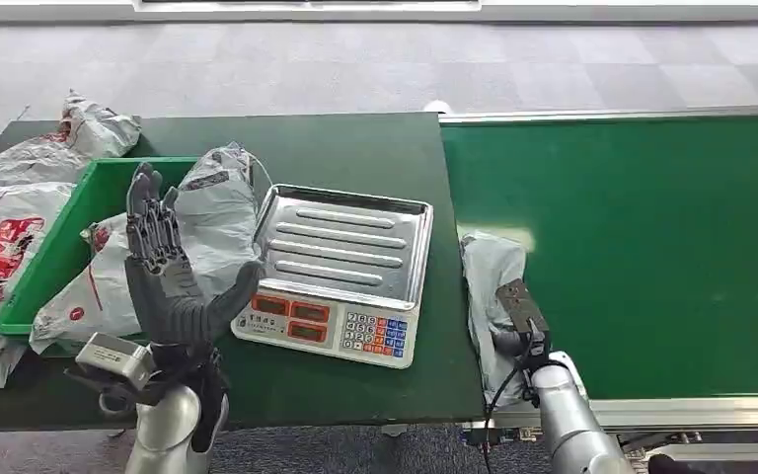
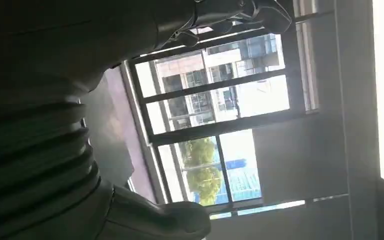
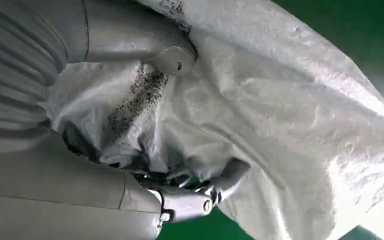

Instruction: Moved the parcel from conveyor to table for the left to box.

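One white parcel (image 1: 491, 286) lies at the conveyor's (image 1: 642, 247) near-left edge, on the surface (image 1: 355, 148), and the right hand (image 1: 515, 331) grips it, thumb and fingers (image 3: 180, 202) dug into the wrap. Left hand (image 1: 168, 272) is raised, fingers apart, holding nothing, before the green box (image 1: 69, 222) of bags by the scale (image 1: 341, 272).

Parcel-sorting station in a warehouse-like hall, green conveyor belt (image 1: 632, 247) beside a green-topped table (image 1: 355, 148), electronic weighing scale (image 1: 341, 272), green bin (image 1: 69, 237) of grey mailing bags (image 1: 212, 212), grey tiled floor (image 1: 355, 69), large windows (image 2: 215, 115)
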You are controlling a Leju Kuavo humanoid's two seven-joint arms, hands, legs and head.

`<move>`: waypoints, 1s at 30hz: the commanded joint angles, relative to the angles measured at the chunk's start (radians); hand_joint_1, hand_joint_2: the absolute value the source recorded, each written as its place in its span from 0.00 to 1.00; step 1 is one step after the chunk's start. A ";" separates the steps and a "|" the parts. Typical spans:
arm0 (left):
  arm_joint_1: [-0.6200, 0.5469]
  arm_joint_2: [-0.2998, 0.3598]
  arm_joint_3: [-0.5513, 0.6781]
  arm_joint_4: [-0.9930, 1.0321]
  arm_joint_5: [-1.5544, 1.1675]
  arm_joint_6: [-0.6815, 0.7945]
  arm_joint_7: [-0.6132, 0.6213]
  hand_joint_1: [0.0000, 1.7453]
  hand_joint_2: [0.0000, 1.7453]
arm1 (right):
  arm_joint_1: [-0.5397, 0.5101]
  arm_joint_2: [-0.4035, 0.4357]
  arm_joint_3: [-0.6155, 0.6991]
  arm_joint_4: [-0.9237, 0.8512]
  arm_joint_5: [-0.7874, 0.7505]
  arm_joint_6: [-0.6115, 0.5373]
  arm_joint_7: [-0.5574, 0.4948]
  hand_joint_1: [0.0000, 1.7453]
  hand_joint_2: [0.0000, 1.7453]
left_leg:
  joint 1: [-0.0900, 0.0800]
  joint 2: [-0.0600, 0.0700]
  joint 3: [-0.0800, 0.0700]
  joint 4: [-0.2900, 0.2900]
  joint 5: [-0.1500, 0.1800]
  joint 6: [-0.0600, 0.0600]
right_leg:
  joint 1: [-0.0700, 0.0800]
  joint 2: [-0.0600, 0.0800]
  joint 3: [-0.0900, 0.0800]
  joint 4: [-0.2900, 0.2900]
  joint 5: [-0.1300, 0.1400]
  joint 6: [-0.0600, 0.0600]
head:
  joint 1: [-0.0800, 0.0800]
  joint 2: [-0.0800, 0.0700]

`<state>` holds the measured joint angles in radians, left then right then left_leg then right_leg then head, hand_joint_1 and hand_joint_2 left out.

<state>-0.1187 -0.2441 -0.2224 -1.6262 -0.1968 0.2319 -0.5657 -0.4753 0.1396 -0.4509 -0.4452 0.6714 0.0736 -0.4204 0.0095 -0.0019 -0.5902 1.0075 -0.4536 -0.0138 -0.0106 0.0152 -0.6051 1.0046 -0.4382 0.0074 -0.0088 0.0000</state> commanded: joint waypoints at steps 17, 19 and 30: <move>-0.030 -0.002 0.068 0.042 -0.016 -0.016 -0.002 0.00 1.00 | -0.044 -0.011 0.109 0.061 0.074 -0.040 0.014 1.00 1.00 | 0.000 0.001 0.002 -0.002 0.000 0.000 | 0.001 -0.001 0.002 -0.002 -0.001 -0.001 | 0.000 0.000; -0.031 -0.001 0.069 0.044 -0.017 -0.019 -0.002 0.00 1.00 | -0.038 -0.008 0.161 0.046 0.121 -0.052 0.011 1.00 1.00 | 0.000 0.001 0.001 -0.001 -0.001 0.000 | 0.001 0.000 0.001 -0.001 -0.001 -0.001 | 0.000 0.000; -0.031 -0.001 0.069 0.044 -0.017 -0.019 -0.002 0.00 1.00 | -0.038 -0.006 0.163 0.044 0.122 -0.053 0.012 1.00 1.00 | 0.000 0.002 0.002 -0.002 0.000 0.000 | 0.001 0.000 0.002 -0.002 -0.001 -0.002 | 0.000 0.000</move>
<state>-0.1239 -0.2567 -0.1965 -1.6293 -0.2140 0.2163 -0.5688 -0.4947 0.1396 -0.3525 -0.4437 0.7916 0.0137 -0.4112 0.0099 -0.0011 -0.5904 1.0074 -0.4543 -0.0145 -0.0099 0.0163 -0.6058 1.0046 -0.4392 0.0064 -0.0088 0.0000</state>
